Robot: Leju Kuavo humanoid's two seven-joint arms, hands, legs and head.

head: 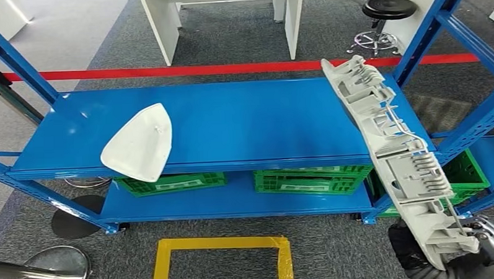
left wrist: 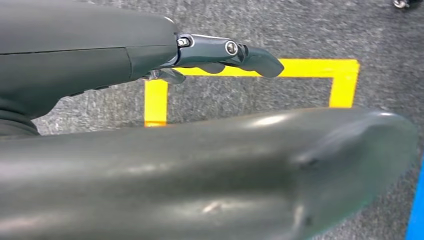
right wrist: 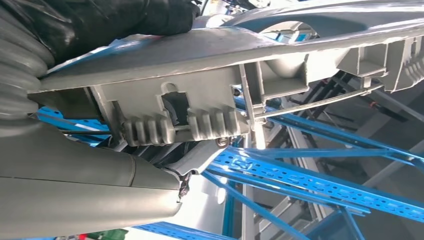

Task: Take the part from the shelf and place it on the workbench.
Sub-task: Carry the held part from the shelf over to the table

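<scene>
A long grey plastic part with ribs and clips stands tilted in front of the blue shelf's right end, lifted off its top deck. My right hand grips the part's lower end at the bottom right of the head view. The right wrist view shows the part's ribbed underside close up, held in my right hand. A white, roughly triangular part lies on the shelf's left front, its tip over the edge. My left hand hangs over the floor, fingers apart and holding nothing.
Green crates sit on the shelf's lower deck. A yellow tape square marks the grey floor in front. Red tape runs behind the shelf, with a white table and a black stool beyond. Blue uprights rise at right.
</scene>
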